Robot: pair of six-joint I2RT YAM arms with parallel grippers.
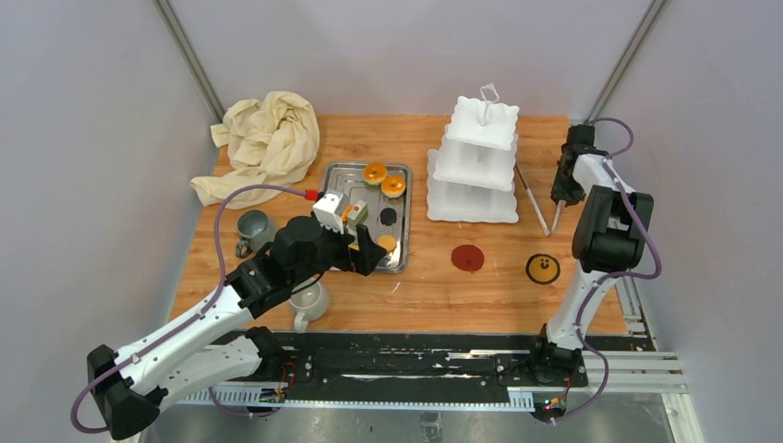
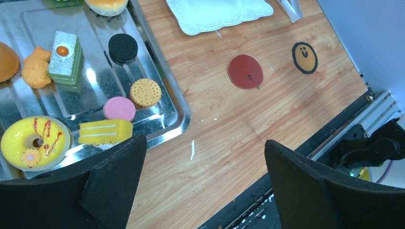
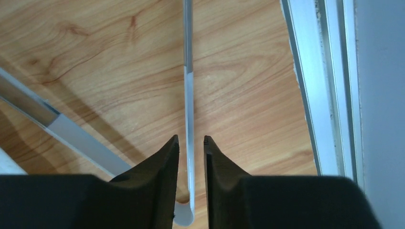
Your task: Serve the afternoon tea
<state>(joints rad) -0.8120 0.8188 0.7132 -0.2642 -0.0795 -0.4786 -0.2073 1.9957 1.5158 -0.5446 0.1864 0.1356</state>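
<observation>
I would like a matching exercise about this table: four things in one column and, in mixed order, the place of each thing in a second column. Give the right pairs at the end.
Things
1. green-layered cake
2. red disc
3. cream cloth
4. grey mug

Places
A. at the far left corner of the table
B. on the bare wood, on the near side of the white stand
C. inside the steel tray
D. on the wood, just left of the tray

Pairs: 1-C, 2-B, 3-A, 4-D
</observation>
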